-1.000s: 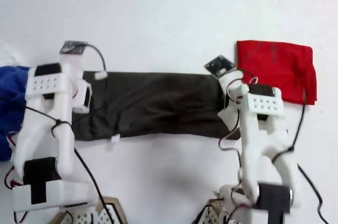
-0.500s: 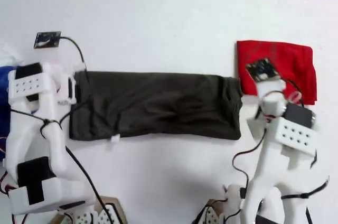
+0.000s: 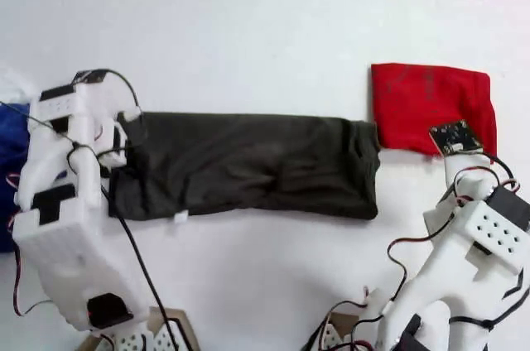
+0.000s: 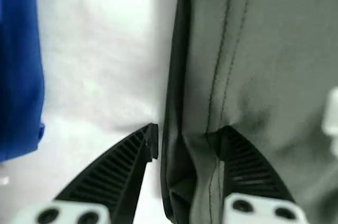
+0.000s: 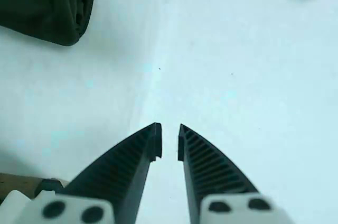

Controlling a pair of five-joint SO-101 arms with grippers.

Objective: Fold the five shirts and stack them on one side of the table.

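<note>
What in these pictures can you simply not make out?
Blue cloth: high view, cut by the edge and covered by the left arm; folded or not, unclear.
Dark grey folded shirt: high view, one end hidden under that arm.
Red folded shirt: near corner behind the right arm's circuit board.

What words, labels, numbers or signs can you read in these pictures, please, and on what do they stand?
None can be read.
The white tag on the dark shirt is too small to read.
Faint marks on the red shirt are blurred.
</note>
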